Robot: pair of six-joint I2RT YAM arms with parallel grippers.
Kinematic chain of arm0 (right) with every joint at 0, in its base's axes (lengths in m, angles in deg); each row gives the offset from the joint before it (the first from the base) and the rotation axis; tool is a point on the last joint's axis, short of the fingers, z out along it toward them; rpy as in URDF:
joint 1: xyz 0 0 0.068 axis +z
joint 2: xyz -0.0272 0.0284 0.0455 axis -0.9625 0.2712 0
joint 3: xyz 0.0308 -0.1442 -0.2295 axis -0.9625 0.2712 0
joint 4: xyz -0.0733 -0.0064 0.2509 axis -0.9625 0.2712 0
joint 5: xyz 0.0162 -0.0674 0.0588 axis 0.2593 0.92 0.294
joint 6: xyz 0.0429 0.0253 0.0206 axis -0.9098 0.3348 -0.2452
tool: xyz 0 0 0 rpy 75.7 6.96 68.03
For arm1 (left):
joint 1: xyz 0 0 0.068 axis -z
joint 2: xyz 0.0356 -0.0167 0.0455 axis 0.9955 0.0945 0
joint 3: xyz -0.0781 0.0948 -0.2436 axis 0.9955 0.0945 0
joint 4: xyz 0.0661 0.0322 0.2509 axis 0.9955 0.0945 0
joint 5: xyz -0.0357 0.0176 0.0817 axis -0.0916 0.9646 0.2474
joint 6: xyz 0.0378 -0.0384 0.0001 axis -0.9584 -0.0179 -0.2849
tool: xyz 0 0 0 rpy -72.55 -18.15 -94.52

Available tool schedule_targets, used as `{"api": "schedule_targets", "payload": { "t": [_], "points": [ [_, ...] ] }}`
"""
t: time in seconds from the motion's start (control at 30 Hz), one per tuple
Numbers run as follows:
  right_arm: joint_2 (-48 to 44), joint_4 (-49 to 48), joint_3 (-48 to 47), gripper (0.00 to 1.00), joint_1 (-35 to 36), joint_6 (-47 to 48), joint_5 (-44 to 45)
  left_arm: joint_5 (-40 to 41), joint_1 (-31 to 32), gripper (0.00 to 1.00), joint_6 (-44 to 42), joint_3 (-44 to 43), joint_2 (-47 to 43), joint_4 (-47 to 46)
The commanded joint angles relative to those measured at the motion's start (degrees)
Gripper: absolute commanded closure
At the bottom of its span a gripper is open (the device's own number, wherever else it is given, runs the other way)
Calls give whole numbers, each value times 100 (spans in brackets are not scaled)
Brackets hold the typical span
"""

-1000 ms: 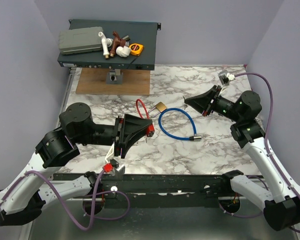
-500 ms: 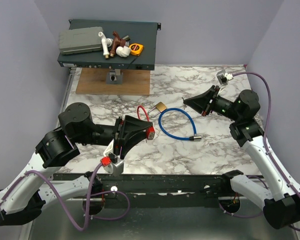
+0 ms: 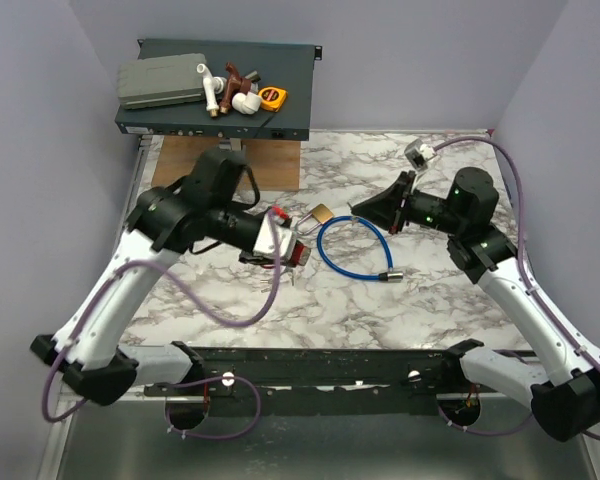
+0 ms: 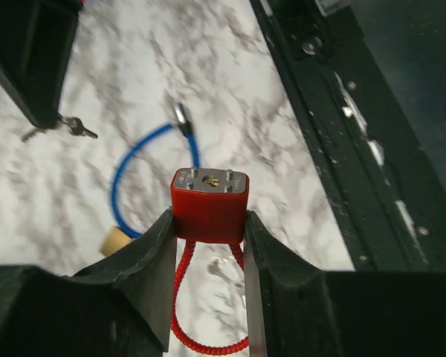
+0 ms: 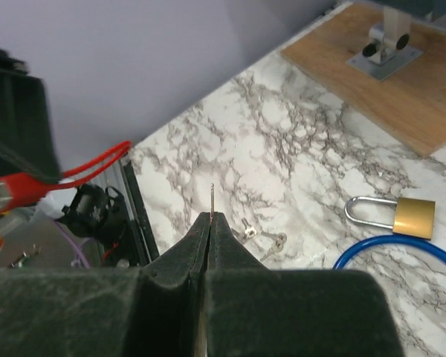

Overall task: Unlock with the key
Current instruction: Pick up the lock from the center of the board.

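My left gripper [image 4: 208,223] is shut on a red lock body [image 4: 209,202], keyhole face up and turned toward the wrist camera. Its red ribbed cord loop [image 4: 180,297] hangs between the fingers. In the top view this lock [image 3: 299,254] is held above the table's middle. My right gripper [image 5: 210,217] is shut on the key [image 5: 212,199]; only its thin blade pokes out past the fingertips, seen edge-on. The right gripper [image 3: 357,211] points left, a short way right of the red lock. Small spare keys [image 4: 68,126] dangle at its tip.
A brass padlock [image 3: 320,213] with a silver shackle and a blue cable lock [image 3: 356,250] lie on the marble table between the grippers. A wooden board [image 3: 227,164] with a metal fitting sits at the back left. Behind it is a dark shelf [image 3: 292,95] of clutter.
My left arm has lowered its gripper and swung toward the table's middle, carrying the red lock. My right gripper has shifted left toward it.
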Motion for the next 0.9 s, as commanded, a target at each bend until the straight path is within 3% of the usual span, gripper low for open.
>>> {"api": "schedule_targets", "payload": {
  "t": [0.0,0.2,0.33,0.5,0.7,0.87],
  "points": [
    [51,1016,-307,99,476,995,463,-471,-252,100,-348,-468,960,2743],
    [-212,2021,-433,99,1345,2198,1357,-188,-263,100,-784,481,744,2744],
    [-400,2522,-250,99,2129,3009,2173,-348,-258,100,-555,737,900,2747],
    [-857,2655,81,99,2573,3745,2140,-731,-258,100,-228,974,1207,2748],
    [-598,3070,-331,99,2872,4069,2158,-1023,-258,100,432,999,1766,2748],
    [-218,3367,-672,99,3590,4364,2753,-1281,-258,100,98,1251,1703,2754]
  ]
}}
